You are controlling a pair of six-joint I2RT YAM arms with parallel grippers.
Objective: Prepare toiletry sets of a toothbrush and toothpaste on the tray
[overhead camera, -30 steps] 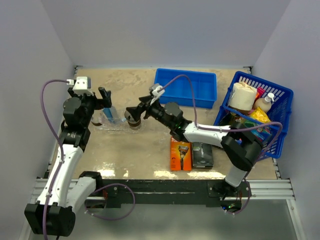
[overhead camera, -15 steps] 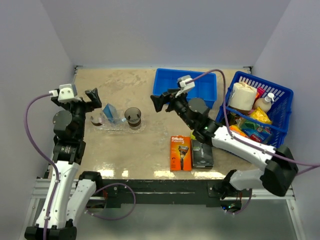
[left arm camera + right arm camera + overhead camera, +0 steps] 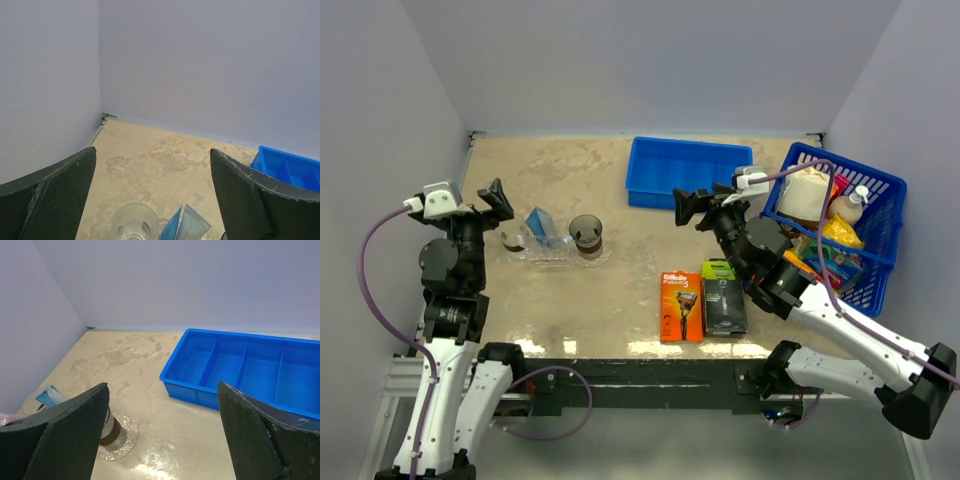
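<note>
Both grippers stood wide open and held nothing. The left gripper (image 3: 493, 198) hung above the table's left side, and the right gripper (image 3: 688, 208) was raised near the middle, just in front of the blue bin (image 3: 650, 160).

The tray (image 3: 560, 259) lay on the left half of the table with its long side running left to right. A clear cup (image 3: 514, 240) stood at its left end and a brownish cup (image 3: 586, 237) at its right end. The toothpaste box (image 3: 542, 228) stood tilted between them. No toothbrush could be made out for certain in any view.

The tray sat just to the right of the left gripper and a little nearer the arms' bases. In the left wrist view the clear cup and the box showed low between the spread fingers, so the gripper was above and slightly behind them. The right gripper was well apart from the tray, off to its right. It was much closer to the bin and to the blue basket (image 3: 880, 185) full of goods at the far right.

Judging from this layout, the left arm was better placed for anything on the tray. The right arm looked better placed to fetch further items from the basket side. The two razor packs (image 3: 681, 305) lay between the tray and the basket and were not wanted.
</note>
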